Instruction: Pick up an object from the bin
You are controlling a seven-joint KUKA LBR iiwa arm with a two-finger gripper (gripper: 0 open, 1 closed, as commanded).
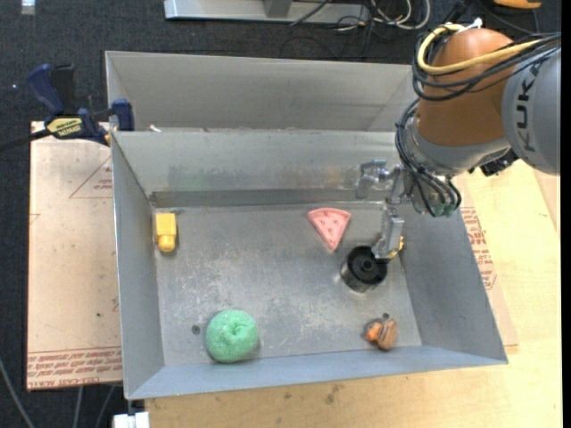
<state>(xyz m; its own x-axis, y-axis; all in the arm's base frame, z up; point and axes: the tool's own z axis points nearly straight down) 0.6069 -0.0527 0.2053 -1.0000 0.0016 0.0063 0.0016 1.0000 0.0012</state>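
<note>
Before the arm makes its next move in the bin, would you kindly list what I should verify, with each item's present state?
1. Gripper near a thing: ok. It is at the black round thing, right of the bin's middle.
2. Gripper centred over it: not ok. It sits toward that thing's upper right rim.
3. Neighbours apart: ok. The pink wedge lies up-left, not touching, and the small brown thing lies by the front wall.
4. Room to the right wall: ok. Bare floor shows between.
5. Gripper open or shut: cannot tell.
6. Yellow block and green ball: ok. Both lie far left.
</note>
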